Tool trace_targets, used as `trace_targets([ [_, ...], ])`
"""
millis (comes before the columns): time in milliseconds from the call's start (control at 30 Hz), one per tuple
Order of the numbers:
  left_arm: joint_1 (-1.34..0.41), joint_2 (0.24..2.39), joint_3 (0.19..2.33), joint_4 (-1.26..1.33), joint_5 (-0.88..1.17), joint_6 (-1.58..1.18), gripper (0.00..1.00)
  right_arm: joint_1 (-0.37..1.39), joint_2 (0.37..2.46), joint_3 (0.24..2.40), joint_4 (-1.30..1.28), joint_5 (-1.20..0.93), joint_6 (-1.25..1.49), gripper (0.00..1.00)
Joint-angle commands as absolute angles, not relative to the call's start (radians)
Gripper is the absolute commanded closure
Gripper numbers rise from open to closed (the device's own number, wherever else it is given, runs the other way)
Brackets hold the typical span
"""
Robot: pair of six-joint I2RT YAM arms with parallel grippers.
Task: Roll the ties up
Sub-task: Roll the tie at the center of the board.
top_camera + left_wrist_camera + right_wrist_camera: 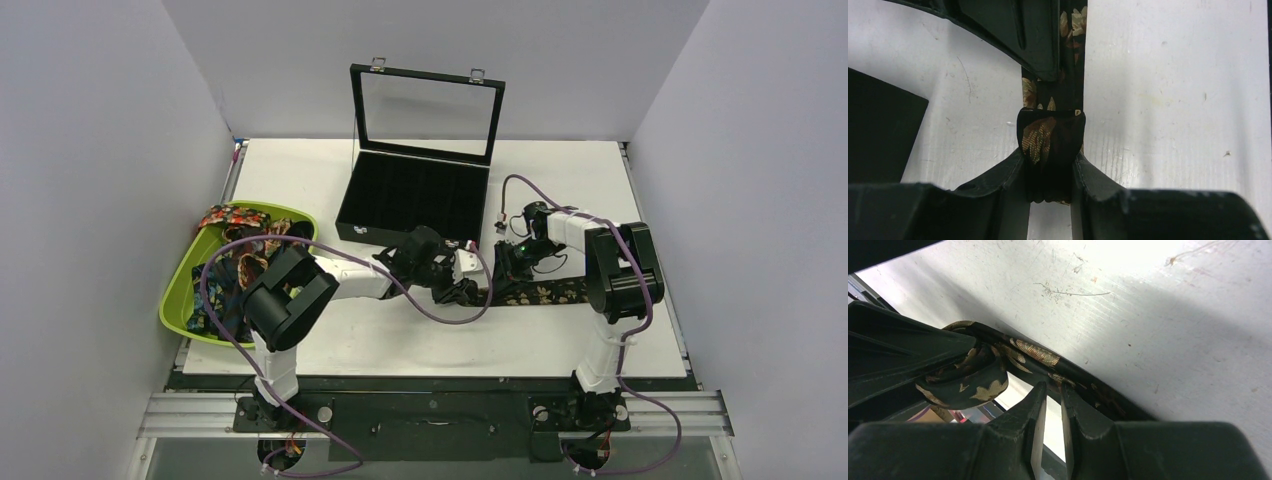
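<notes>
Between the fingers of my left claw (1049, 156) sits the rolled end of a dark tie (1050, 135) with tan-gold florals. The jaws are clamped on the roll from both sides. Ahead of that claw, the unrolled length runs straight across the white table (1173, 100). Just beyond the roll, my right claw (1050, 389) meets the strip, its jaws standing nearly together with a thin slit of light between them. Whether they pinch the fabric I cannot tell. Beside its fingertips, the roll bulges in the other claw's grip. From above, both claws stand tip to tip over the tie near the table's middle. A black case (410, 200) with its glass lid raised stands just beyond them. Well off to my left claw's outer side, other ties (235, 250) lie heaped in a green tray (195, 265).
</notes>
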State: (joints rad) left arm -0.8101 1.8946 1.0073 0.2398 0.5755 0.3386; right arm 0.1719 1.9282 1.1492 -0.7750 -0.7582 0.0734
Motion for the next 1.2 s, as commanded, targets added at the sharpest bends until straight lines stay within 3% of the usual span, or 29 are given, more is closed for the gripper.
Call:
trace_targets([
  [0,-0.823,1.885,1.043,0.049,0.563,0.467,0.78,0.172,1.955,1.129,-0.729,-0.563,0.041,0.84],
  [133,-0.855,1.933,1.075,-0.058,0.470,0.501,0.78,0.174,1.920,1.133,-0.730,-0.605,0.037,0.81],
  [433,-0.867,2.006,1.117,-0.138,0.391,0.462,0.76,0.183,1.742,1.108,-0.686,-0.863,0.123,0.45],
  [633,-0.868,2.010,1.118,-0.137,0.391,0.457,0.75,0.232,1.743,1.088,-0.639,-0.901,0.191,0.43],
  [967,-0.868,2.006,1.109,-0.128,0.393,0.456,0.72,0.273,1.833,1.063,-0.656,-0.875,0.149,0.58],
  [1067,-0.869,2.006,1.106,-0.126,0.393,0.454,0.72,0.272,1.853,1.070,-0.657,-0.867,0.145,0.71],
  [1167,-0.868,2.003,1.101,-0.117,0.396,0.455,0.70,0.270,1.868,1.083,-0.663,-0.819,0.129,0.94],
])
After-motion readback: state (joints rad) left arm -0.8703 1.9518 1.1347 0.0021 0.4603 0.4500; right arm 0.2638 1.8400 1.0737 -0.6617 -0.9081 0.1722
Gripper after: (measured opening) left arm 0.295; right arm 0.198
